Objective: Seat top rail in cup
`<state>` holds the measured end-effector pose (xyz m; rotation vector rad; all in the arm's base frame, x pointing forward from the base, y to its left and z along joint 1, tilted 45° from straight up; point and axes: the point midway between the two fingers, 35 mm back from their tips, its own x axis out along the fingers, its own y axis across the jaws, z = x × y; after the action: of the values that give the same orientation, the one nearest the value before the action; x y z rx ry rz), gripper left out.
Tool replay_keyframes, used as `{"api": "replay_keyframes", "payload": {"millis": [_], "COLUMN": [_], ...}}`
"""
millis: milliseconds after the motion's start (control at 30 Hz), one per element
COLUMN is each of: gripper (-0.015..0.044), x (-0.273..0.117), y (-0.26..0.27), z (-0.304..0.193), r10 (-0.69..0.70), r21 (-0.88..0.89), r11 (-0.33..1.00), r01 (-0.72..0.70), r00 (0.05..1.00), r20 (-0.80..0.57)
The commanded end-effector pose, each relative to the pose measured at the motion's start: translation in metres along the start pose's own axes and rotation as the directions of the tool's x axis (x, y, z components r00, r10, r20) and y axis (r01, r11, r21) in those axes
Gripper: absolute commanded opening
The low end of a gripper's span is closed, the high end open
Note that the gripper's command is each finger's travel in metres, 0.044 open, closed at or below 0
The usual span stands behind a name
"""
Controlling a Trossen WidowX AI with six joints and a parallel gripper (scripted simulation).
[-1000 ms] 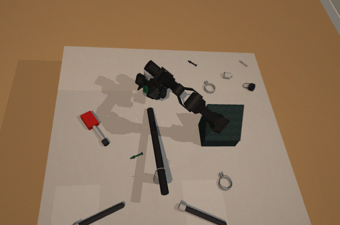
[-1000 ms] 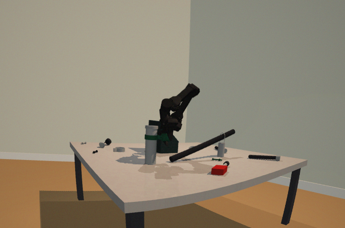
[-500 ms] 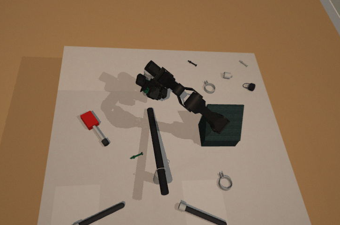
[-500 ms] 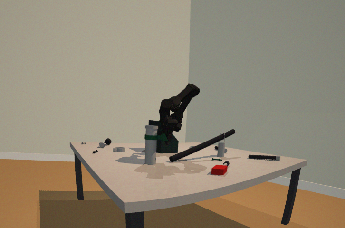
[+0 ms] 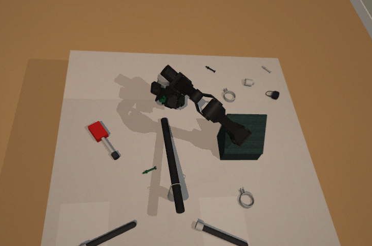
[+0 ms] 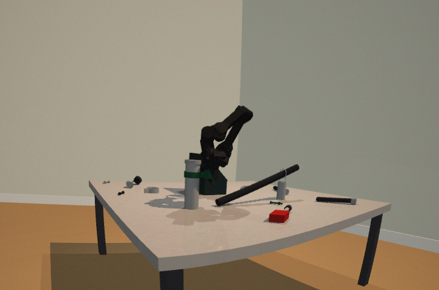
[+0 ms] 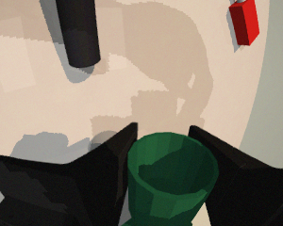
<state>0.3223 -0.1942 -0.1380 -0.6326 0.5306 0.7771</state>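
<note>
The gripper point(image 5: 160, 97) point(image 6: 211, 176) point(image 7: 164, 126) is shut on the green rail-end cup point(image 5: 162, 99) point(image 6: 205, 174) point(image 7: 167, 193), its fingers on either side and the cup's mouth open between them. The green brace band point(image 6: 190, 174) is around the grey big post point(image 6: 191, 196), a little below the post cap point(image 6: 192, 161) point(image 5: 163, 79). The black rail point(image 5: 171, 156) point(image 6: 257, 185) point(image 7: 79, 33) slopes through the loop point(image 5: 171, 187) point(image 6: 283, 170) on the short post point(image 6: 281, 190). Its lower end is down at the table, apart from the cup and gripper. The cup's joint with the band is partly hidden.
A red block point(image 5: 98, 130) point(image 6: 279, 215) point(image 7: 244, 23) with a grey handle lies left in the top view. A green bolt point(image 5: 149, 169) lies beside the rail. The dark green base block point(image 5: 244, 136) stands right. Loose rings, caps, bolts and two black tubes lie around.
</note>
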Motion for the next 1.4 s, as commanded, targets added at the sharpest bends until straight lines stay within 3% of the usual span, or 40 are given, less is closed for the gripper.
{"api": "replay_keyframes", "payload": {"millis": [0,767,1367], "gripper": [0.0,0.0,0.0], "x": [-0.002,-0.008,-0.007], "y": [0.003,0.013,0.012], "z": [-0.001,-0.002,-0.001], "r10": [-0.002,0.004,0.003], "r21": [-0.032,-0.149,-0.127], "r11": [0.999,0.989,0.992], "r01": [0.003,0.008,0.006], "r00": [1.0,0.997,0.997], "r20": [0.015,0.082,0.073]}}
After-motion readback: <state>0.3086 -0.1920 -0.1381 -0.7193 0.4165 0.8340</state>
